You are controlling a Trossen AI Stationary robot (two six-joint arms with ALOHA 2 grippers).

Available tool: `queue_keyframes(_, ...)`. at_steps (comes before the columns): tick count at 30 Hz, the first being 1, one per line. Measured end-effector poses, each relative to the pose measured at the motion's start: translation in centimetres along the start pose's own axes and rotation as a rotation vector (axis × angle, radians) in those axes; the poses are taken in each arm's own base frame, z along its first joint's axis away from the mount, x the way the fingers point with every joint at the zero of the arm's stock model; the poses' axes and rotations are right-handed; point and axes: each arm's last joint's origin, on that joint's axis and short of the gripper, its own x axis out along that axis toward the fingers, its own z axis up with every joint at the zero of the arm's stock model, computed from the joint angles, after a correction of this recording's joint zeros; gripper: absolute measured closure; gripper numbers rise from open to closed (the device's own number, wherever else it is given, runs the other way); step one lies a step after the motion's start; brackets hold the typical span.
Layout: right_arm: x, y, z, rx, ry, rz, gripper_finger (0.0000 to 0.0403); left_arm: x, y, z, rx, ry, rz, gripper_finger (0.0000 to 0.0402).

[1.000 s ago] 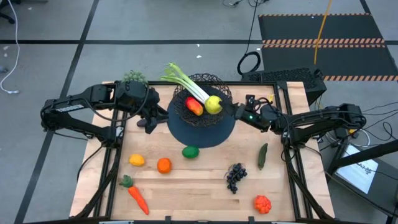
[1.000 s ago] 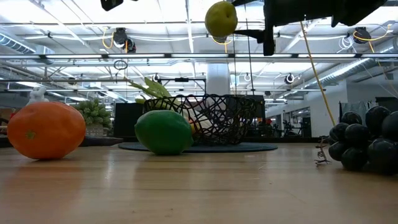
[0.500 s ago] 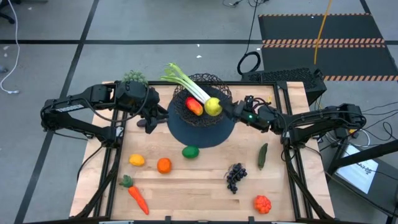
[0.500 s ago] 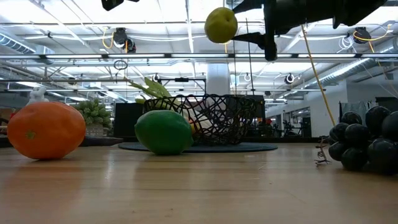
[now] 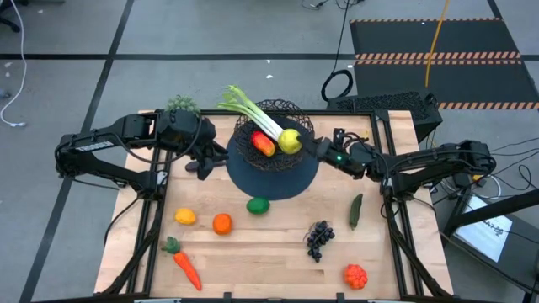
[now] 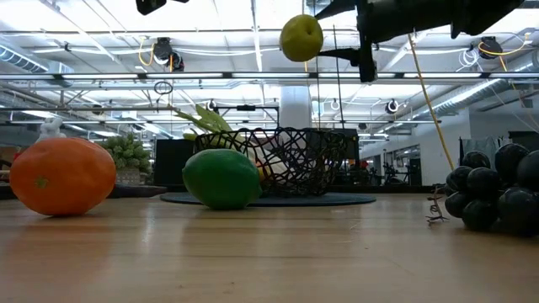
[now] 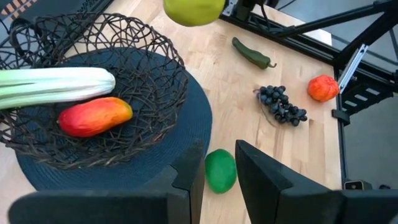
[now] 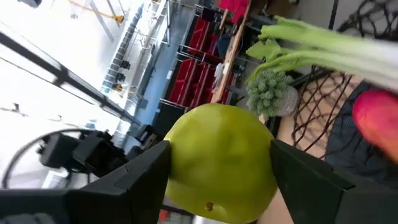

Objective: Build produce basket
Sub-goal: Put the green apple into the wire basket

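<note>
Gripping a yellow-green apple (image 5: 290, 140) in the right end effector (image 5: 305, 145), hanging above the basket (image 5: 276, 135); idling with the left end effector (image 5: 205, 165) nearly closed, empty, beside the mat (image 5: 274, 178).

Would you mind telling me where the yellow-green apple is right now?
The apple is held in the right gripper, raised above the basket, over its right rim beside the mango and leek.
</note>
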Motion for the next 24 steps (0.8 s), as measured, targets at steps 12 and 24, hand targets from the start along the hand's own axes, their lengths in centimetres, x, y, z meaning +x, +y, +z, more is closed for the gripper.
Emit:
queue_keyframes(12, 1.0, -1.2, 2.4, -0.223, -0.083, -0.068, 0.0145, 0.0, 0.3, 0.1, -0.02, -0.028, 0.088, 0.0311)
queue_keyframes(24, 1.7, -4.6, 5.2, -0.326, 0.009, -0.29, 0.0145, 0.6, 0.4, 0.2, -0.047, -0.038, 0.155, 0.0311)
